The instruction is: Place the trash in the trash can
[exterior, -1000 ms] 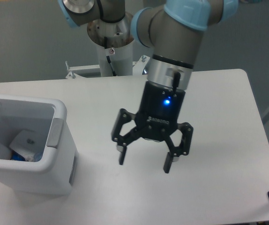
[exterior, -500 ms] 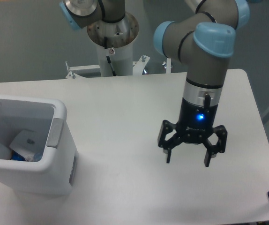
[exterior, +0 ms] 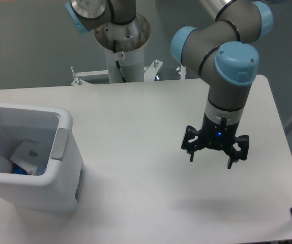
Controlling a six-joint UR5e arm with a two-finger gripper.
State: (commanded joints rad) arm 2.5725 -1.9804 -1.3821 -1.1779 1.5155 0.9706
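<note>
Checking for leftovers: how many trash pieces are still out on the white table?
0 on the white table. White and blue items lie inside the white plastic bin; its walls may hide more.

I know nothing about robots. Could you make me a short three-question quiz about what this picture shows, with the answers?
1. True or false: the gripper is holding a piece of trash.
2. Where does the trash can stand? A) at the table's left edge B) in the middle of the table C) under the gripper
3. Fill in: something white and something blue lie ____ the trash can.

Key:
1. False: its fingers are spread and nothing is between them.
2. A.
3. Inside, at the bottom.
</note>
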